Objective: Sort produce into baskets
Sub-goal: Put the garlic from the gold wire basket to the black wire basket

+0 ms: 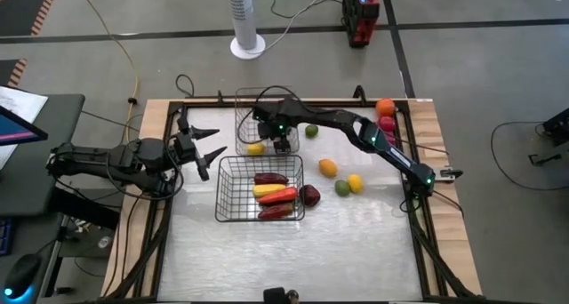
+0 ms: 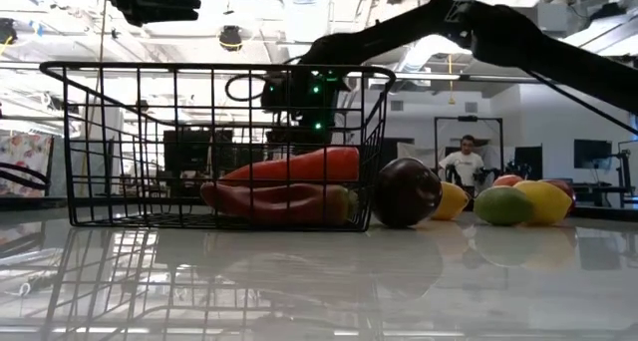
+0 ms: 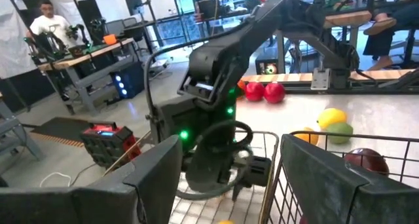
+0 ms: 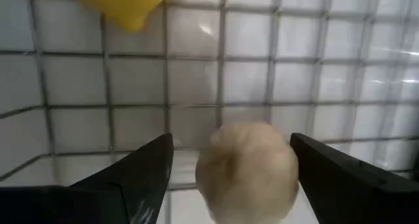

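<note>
My right gripper (image 1: 283,144) reaches down into the silvery basket (image 1: 244,117) and is open. Its fingers stand on either side of a pale round piece (image 4: 245,171) just above the mesh floor. A yellow piece (image 1: 256,148) lies in the same basket and also shows in the right wrist view (image 4: 121,4). The darker basket (image 1: 227,193) holds long red and yellow pieces (image 1: 276,196). My left gripper (image 1: 203,147) is open and empty, left of both baskets and above the table. My right gripper points down with the pale round piece (image 4: 245,171) between its open fingers. A gap shows beside one finger (image 4: 154,168). Whether the other finger (image 4: 321,165) touches the piece I cannot tell.
A dark purple round piece (image 1: 309,196) rests against the darker basket's right side. An orange (image 1: 328,167), a green (image 1: 341,188) and a yellow piece (image 1: 355,182) lie to its right, and a green one (image 1: 311,131) beside the silvery basket. Orange and red pieces (image 1: 386,116) sit at the far right corner.
</note>
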`<state>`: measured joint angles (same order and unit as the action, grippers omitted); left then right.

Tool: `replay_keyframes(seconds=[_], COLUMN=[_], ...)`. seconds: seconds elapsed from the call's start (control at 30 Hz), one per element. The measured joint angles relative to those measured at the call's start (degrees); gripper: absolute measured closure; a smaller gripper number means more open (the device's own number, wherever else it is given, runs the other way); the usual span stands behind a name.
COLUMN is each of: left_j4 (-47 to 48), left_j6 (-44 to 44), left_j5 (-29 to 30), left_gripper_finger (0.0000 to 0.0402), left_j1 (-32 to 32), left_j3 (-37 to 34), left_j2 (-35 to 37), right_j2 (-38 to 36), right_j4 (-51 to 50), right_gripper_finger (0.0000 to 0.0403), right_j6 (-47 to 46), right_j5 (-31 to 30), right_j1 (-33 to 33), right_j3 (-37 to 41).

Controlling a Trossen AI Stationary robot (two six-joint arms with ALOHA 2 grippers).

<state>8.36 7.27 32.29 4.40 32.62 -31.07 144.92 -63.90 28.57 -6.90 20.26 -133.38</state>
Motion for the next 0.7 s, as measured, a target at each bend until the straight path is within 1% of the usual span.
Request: replay_keyframes(seconds=[0.13,0.27,0.47,0.57,0.7], left_j4=[0.0,0.0,0.0,0.0,0.0], left_j6=[0.07,0.17,0.2,0.2,0.2], left_j5=[-0.07,-0.07,-0.09,-0.09,-0.09], left_gripper_finger=[0.0152,0.0152,0.0152,0.0152,0.0152], left_j1=[0.0,0.0,0.0,0.01,0.02], left_j3=[0.0,0.0,0.0,0.0,0.0], left_j2=[0.0,0.0,0.0,0.0,0.0], right_j2=[-0.17,-0.17,-0.17,-0.17,-0.17], right_j4=[0.86,-0.08,-0.35,-0.66,-0.61], right_gripper_finger=[0.0078,0.0096,0.0137,0.016,0.0194], right_j6=[0.32,0.37,0.34,0.43,0.47], right_j5=[-0.68,-0.72,-1.77,-3.43,-3.74], right_j1=[-0.36,-0.3,0.14,0.14,0.12], right_j3=[-0.04,-0.02,-0.02,-0.02,-0.02])
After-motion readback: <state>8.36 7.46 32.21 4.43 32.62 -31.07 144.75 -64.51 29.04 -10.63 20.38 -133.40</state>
